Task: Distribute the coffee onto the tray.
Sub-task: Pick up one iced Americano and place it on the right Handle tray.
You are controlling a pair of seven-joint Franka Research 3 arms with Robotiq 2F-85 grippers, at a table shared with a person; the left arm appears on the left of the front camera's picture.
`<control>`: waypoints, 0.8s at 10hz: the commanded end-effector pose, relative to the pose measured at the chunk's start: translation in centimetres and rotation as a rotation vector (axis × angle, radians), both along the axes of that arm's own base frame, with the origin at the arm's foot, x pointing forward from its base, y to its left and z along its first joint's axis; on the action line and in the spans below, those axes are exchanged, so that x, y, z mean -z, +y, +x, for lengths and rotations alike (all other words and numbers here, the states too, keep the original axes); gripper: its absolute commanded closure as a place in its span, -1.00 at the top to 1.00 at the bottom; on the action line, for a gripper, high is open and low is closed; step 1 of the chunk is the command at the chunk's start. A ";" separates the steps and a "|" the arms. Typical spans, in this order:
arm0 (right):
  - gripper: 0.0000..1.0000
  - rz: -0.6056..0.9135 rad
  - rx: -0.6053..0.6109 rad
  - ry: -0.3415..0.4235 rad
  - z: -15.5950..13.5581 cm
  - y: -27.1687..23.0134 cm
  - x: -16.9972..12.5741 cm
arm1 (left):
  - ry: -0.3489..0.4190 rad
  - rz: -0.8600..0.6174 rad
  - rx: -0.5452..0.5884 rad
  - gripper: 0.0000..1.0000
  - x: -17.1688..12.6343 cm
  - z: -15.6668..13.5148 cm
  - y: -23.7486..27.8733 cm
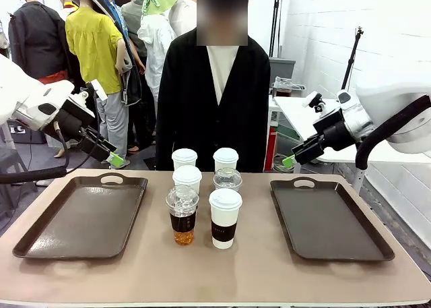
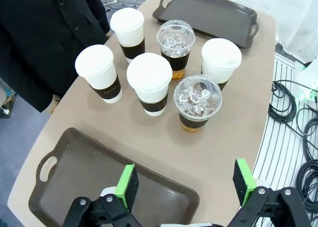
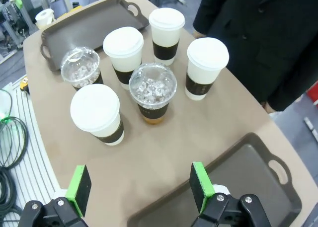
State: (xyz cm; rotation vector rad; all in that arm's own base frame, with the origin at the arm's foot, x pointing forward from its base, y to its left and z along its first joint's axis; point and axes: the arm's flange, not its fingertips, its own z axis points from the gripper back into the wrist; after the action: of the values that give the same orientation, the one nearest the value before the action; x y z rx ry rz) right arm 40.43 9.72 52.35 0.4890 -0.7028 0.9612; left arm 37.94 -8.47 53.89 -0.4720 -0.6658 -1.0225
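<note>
Table [image 1: 222, 274] filled the lower frame of the front view. Left tray [image 1: 81, 217] lay at lower left and right tray [image 1: 330, 220] at lower right, both bare. Cups [image 1: 186, 178] stood bunched at frame centre on the table between the trays, none on a tray. Left claw [image 1: 116, 160] hung at mid left above the left tray's far edge, jaws wide, holding nothing. Right claw [image 1: 291, 161] hung at mid right above the right tray's far edge, jaws wide, holding nothing.

Step, as judged: first reach for a cup, with nothing distributed so far. To do it well:
- Start with the front row. The cups behind stood close together, and fingers would likely knock their neighbours.
- The clear cup [image 1: 182, 217] at front left suited the left claw, the paper cup [image 1: 225, 218] at front right the right claw.
- Grip at the brown sleeve, below the lid, and keep the cup upright.
- Squeeze lightly, since thin walls would probably buckle and pop the lid.
- Lift straight up before moving sideways.
- Set it at a far corner of the tray to leave room for the rest.

Counts:
- Table: 1
- Trays: 2
- Cups: 6 (paper 4, clear 2)
- Claws: 2
</note>
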 end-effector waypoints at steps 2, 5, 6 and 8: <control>1.00 0.019 -0.007 0.002 0.0 0.1 0.0 | -0.004 -0.015 0.013 1.00 -0.1 0.0 0.0; 1.00 0.019 -0.007 0.002 0.0 0.1 0.0 | -0.004 -0.015 0.013 1.00 -0.1 0.0 0.0; 1.00 0.019 -0.007 0.002 0.0 0.1 0.0 | -0.004 -0.015 0.013 1.00 -0.1 0.0 0.0; 1.00 0.019 -0.007 0.002 0.0 0.1 0.0 | -0.004 -0.015 0.013 1.00 -0.1 0.0 0.0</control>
State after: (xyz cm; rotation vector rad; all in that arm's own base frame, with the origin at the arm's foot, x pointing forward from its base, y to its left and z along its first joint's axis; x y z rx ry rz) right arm 40.36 9.65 52.39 0.4792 -0.6964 0.9609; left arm 37.88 -8.48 53.97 -0.4620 -0.6628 -1.0225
